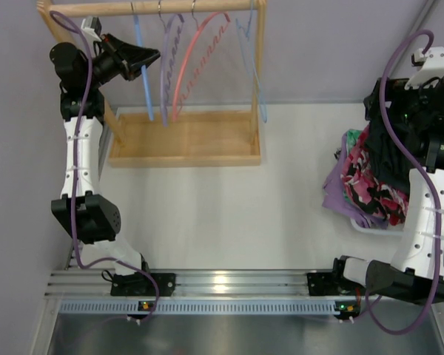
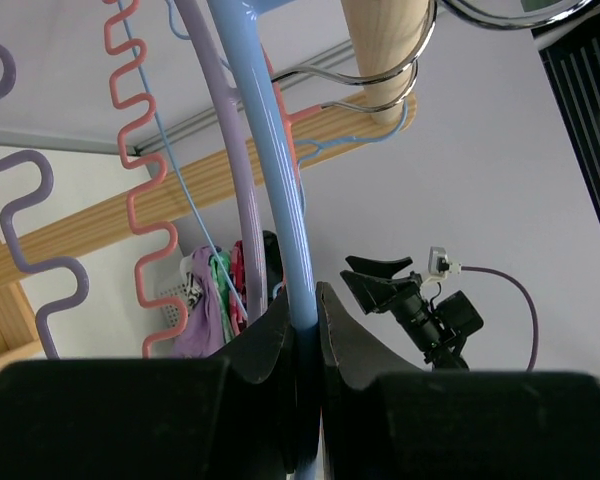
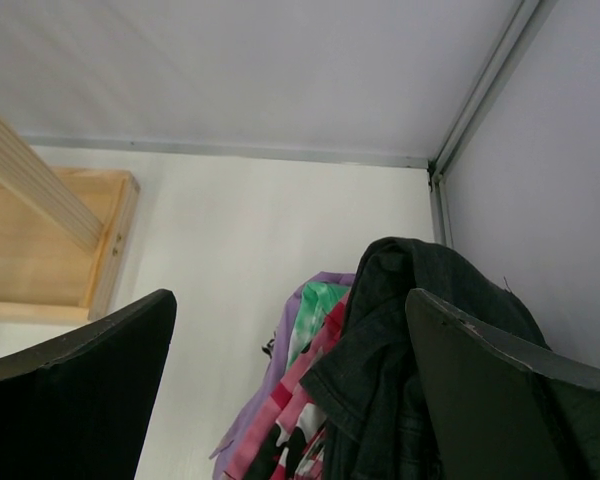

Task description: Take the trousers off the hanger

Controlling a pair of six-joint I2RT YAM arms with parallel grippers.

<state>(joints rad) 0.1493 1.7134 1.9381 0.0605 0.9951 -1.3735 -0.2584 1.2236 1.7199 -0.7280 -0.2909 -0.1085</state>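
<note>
trousers (image 3: pixel 380 340) off hanger (image 2: pixel 276 160): dark cloth lies on top of patterned clothes heap (image 3: pixel 300 400), far right on surface (image 1: pixel 229 214), between fingers of right tool (image 3: pixel 288 300). that tool stands wide apart and holds nothing. hanger bare, hanging in wooden rack (image 1: pixel 185 140) at far left, left tool (image 2: pixel 302 300) clamped together on its blue arm. judged: removal done, only release of hanger left. hard to tell: which metal hook on rail is its own; trousers' full shape, cut off by right finger and frame edge.
</note>
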